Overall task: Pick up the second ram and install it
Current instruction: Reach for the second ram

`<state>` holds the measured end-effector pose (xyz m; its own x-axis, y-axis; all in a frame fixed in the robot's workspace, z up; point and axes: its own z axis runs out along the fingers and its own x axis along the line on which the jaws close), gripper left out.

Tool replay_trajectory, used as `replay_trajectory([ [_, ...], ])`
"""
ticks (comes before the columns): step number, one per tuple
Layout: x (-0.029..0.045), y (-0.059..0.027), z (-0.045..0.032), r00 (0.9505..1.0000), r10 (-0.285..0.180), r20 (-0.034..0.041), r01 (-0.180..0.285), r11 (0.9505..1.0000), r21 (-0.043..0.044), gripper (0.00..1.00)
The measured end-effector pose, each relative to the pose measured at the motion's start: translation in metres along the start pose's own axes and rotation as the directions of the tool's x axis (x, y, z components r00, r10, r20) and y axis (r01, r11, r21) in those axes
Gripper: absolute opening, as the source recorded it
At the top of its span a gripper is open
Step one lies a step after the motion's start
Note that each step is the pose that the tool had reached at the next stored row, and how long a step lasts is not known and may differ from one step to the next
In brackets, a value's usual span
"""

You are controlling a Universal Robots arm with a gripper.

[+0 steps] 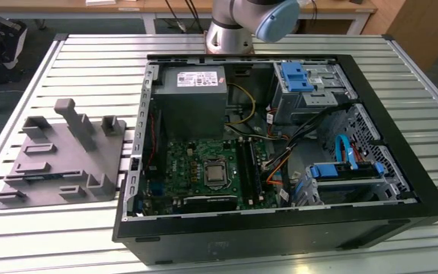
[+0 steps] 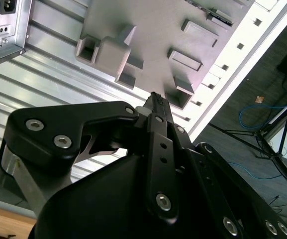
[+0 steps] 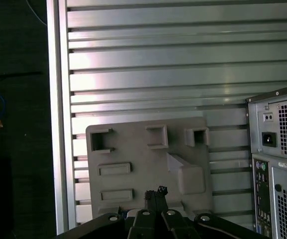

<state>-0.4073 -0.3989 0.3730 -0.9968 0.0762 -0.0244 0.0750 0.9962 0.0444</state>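
The second ram (image 1: 43,176) is a narrow blue-green stick lying in a slot of the grey moulded fixture (image 1: 74,154) on the exterior view's left. In the second wrist view the ram (image 2: 219,16) sits at the fixture's (image 2: 148,30) far edge. My gripper (image 2: 155,99) hangs high above the fixture with its black fingers pressed together and nothing between them. In the first wrist view the gripper (image 3: 155,193) is over the fixture's (image 3: 143,149) near side.
An open black computer case (image 1: 280,225) lies right of the fixture on the slatted metal table (image 1: 89,57). Inside are the green motherboard (image 1: 196,165), a grey power supply (image 1: 192,97) and blue drive bays (image 1: 295,77). The case's rear panel (image 3: 277,164) borders the fixture.
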Motion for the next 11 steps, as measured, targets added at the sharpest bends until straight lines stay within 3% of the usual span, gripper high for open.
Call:
replay_trajectory([
  [7,0.0004,-0.0002,0.0004,1.0000,0.000,0.0002,0.000,1.0000,-0.0003,0.10],
  [11,0.0042,-0.0023,0.0016,1.0000,0.000,0.0000,0.000,1.0000,-0.0001,0.10],
])
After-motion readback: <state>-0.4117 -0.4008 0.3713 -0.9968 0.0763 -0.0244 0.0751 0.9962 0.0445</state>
